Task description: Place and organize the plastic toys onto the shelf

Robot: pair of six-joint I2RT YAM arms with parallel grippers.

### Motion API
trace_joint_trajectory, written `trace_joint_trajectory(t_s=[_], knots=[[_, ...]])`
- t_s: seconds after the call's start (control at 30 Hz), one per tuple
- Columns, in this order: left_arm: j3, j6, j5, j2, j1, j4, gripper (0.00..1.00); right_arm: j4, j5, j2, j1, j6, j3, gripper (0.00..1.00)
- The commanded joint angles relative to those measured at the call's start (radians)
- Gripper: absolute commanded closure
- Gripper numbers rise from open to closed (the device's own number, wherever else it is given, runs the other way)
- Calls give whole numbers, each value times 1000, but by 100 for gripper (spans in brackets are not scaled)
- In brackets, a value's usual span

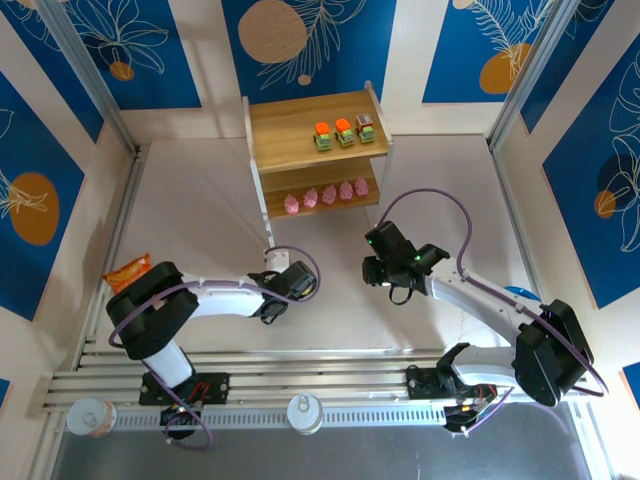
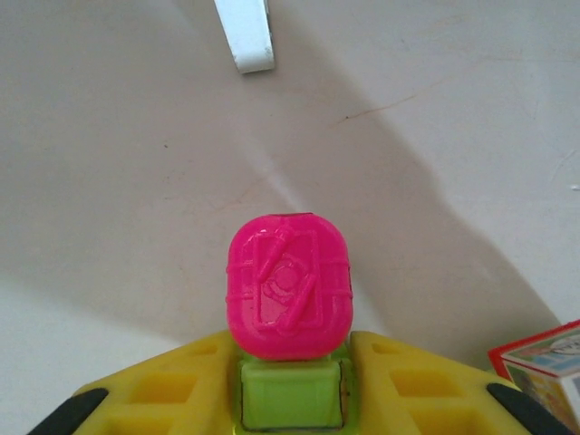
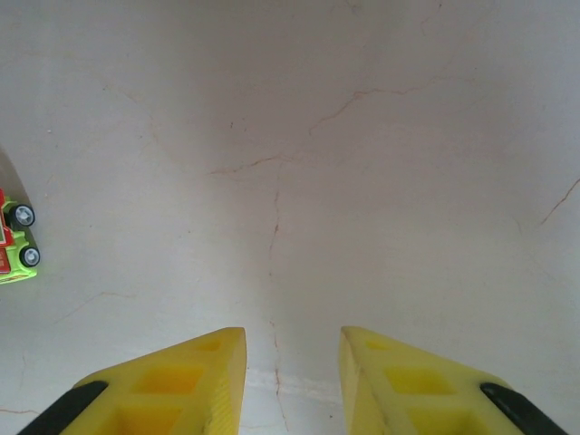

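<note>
Left tool (image 2: 290,349) clamped on magenta-topped car (image 2: 288,285), car upright between its fingers (image 2: 172,385), right tool (image 3: 292,337) narrowly parted with nothing between, green car (image 3: 16,240) on worktop (image 3: 381,136) apart from it at left edge of right wrist view, shelf (image 1: 295,125) with three cars (image 1: 345,133) on top board, five pink figurines (image 1: 328,196) on lower board.

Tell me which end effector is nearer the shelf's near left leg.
Left. The left end effector, shut on a pink-topped car, sits just in front of that leg. The right end effector, open, hangs farther off to the leg's right.
</note>
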Motion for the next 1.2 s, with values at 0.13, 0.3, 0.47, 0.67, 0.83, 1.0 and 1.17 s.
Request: trace_joint_trajectory(t_s=[0.13,0.3,0.47,0.67,0.83,1.0,1.17], knots=[[21,43,-6,-69,-7,-26,71,54,-16,-26,-11,-13,-35,67],[50,66,-23,-151,-8,-98,71,101,-10,-38,-27,-13,-68,67],[103,84,-44,-225,-21,-188,71,149,-9,-50,-36,-10,-102,68],[213,110,-79,-275,-52,-304,71,211,-4,-92,-36,-10,-148,67],[317,131,-96,-292,-74,-378,71,239,-9,-130,-34,-13,-177,68],[425,162,-108,-288,-92,-434,72,242,-3,-141,-31,-12,-183,67],[543,195,-110,-266,-103,-486,72,235,2,-146,-31,-11,-182,67]])
